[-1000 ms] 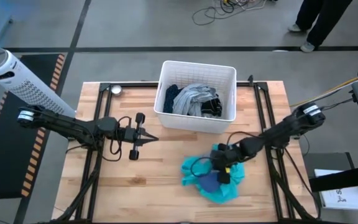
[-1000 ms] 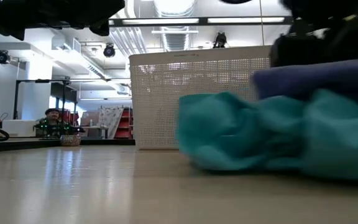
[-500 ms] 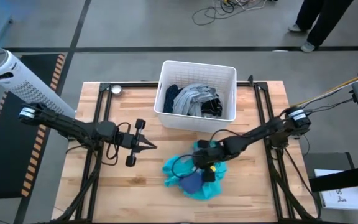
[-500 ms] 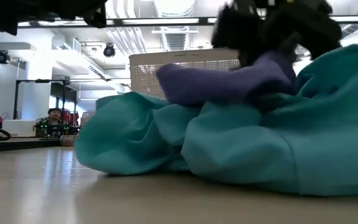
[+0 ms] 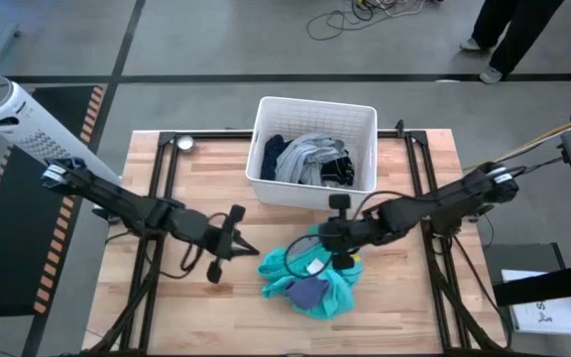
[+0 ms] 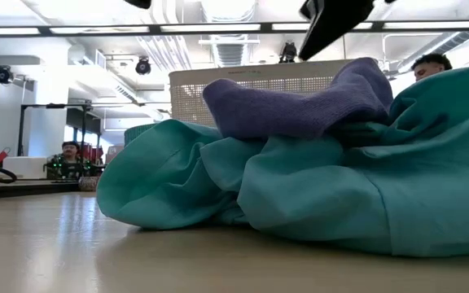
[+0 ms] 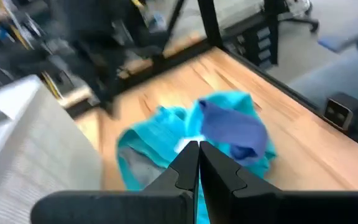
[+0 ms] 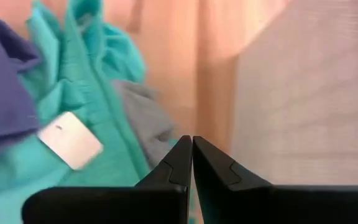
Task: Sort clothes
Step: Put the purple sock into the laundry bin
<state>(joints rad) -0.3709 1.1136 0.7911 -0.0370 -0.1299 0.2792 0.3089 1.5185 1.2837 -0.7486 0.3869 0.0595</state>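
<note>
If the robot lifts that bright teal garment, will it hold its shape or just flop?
The teal garment lies crumpled in soft folds, so it would probably droop and stretch out. It looks light. The small purple piece resting on top would likely slide off.

We see a grey concrete floor (image 5: 216,40) around the wooden table (image 5: 196,302), with loose cables (image 5: 365,15) and a person's legs (image 5: 499,35) at its far edge. A white perforated cylinder (image 5: 28,124) lies beside black-and-orange hazard striping (image 5: 87,119). Across the table, ceiling strip lights (image 6: 218,30) glow over distant shelving (image 6: 157,159).
</note>
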